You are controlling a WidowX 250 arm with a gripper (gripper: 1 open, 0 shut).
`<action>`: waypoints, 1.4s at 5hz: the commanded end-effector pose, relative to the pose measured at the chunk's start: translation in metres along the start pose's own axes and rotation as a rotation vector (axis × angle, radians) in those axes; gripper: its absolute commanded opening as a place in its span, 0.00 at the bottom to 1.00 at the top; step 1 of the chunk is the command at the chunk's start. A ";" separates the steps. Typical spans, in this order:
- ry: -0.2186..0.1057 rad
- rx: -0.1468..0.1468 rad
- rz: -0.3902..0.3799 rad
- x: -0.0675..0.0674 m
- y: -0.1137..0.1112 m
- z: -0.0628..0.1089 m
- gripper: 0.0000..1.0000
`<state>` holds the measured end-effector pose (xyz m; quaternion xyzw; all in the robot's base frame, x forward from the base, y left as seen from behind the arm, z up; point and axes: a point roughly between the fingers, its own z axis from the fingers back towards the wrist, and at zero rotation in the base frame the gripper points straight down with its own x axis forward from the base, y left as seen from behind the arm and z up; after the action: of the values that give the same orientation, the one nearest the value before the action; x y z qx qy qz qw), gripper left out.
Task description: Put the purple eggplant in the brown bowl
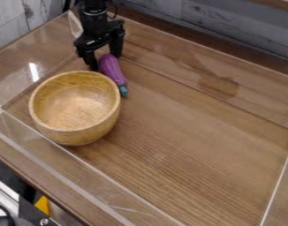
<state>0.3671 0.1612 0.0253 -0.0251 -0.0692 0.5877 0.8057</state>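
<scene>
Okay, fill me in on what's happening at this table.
A robot arm has its open hand low over the table, right at the far end of the eggplant. Whether the hand touches it is hard to tell. The eggplant lies on the table just beyond the bowl, not in it, so the job of putting it in the bowl is not done.

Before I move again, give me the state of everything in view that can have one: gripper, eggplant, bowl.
Gripper: open, low by the eggplant's far end; whether it touches is unclear.
Purple eggplant: lying on the table, outside the bowl, teal tip pointing toward the near side.
Brown bowl: upright, nothing in it.
Table: bearing the bowl and the eggplant.
</scene>
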 end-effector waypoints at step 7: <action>-0.027 0.014 -0.048 -0.040 -0.030 0.006 1.00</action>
<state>0.3672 0.1403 0.0207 0.0002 -0.0580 0.6009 0.7972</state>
